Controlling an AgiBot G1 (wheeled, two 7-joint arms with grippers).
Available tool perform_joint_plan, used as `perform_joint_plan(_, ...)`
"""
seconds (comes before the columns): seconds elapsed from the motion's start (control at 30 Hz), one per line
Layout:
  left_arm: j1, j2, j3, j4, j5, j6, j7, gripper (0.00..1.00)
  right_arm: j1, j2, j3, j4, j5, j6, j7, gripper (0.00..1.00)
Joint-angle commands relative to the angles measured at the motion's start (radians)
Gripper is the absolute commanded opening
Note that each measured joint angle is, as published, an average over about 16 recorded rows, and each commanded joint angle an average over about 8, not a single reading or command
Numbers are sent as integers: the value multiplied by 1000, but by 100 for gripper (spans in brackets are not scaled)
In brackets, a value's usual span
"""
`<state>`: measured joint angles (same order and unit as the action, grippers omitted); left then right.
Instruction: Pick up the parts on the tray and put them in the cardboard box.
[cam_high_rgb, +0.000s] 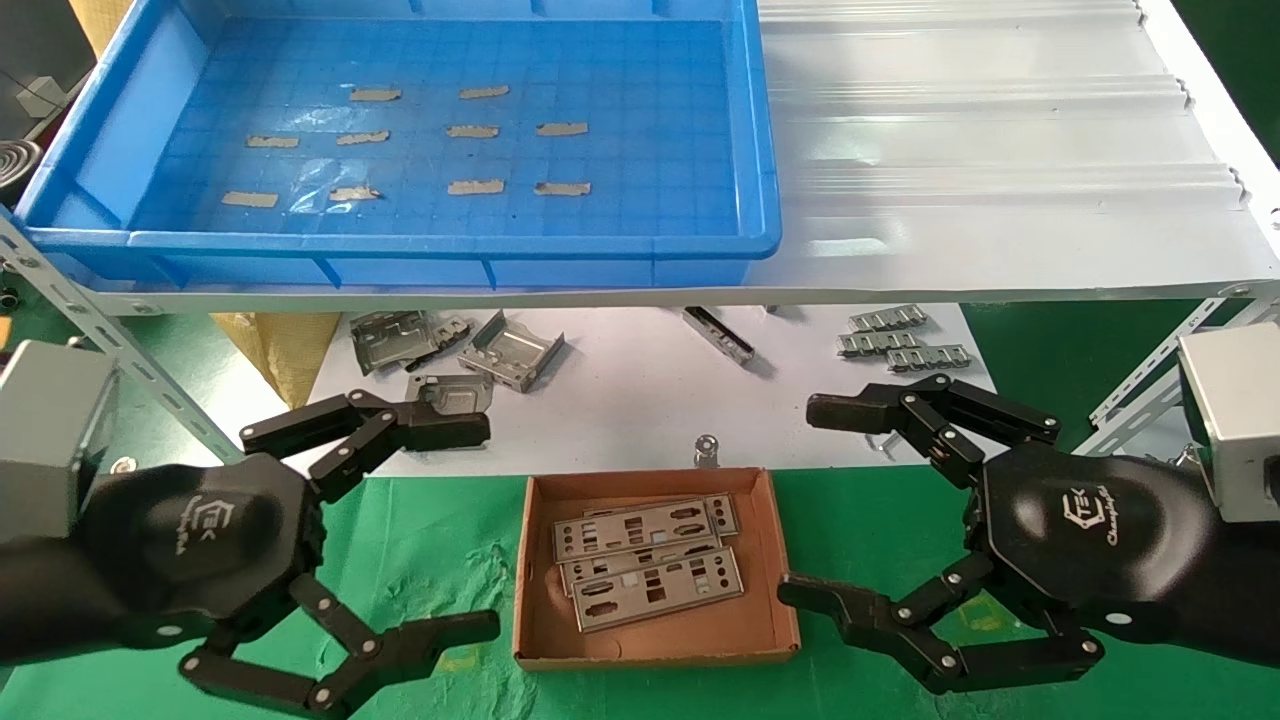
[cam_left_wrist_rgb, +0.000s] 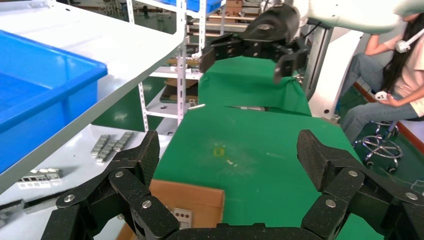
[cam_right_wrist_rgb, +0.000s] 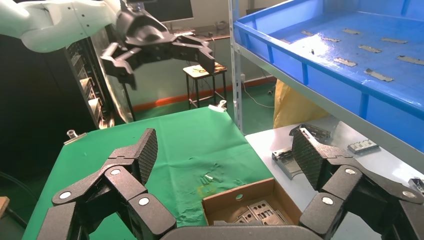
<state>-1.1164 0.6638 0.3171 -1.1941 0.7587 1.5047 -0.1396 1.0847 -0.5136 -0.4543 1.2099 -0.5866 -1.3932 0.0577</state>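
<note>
Apparently finished: the parts lie stacked in the cardboard box, between both grippers' spread, empty fingers; beyond the fingertips, the tray holds only tape strips.

A green cloth covered the near desk, a white corrugated sheet lay across the far metal shelf, and a seated person waited beyond on a stool.

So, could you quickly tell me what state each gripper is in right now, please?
Left gripper: open, holding nothing, beside the cardboard box.
Right gripper: open, holding nothing, on the box's other side.
</note>
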Motion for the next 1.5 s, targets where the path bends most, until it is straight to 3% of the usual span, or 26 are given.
perform_joint_plan(0.03, 18, -23, -16, -39, -12, -4, -21, 100, 0, 0, 0, 0, 0, 0, 0, 100)
perform_joint_plan(0.3, 57, -71, -51, -126, -41, -11, -58, 100, 0, 0, 0, 0, 0, 0, 0, 100)
perform_joint_plan(1.5, 42, -52, -37, -89, -28, -9, -47, 100, 0, 0, 0, 0, 0, 0, 0, 100)
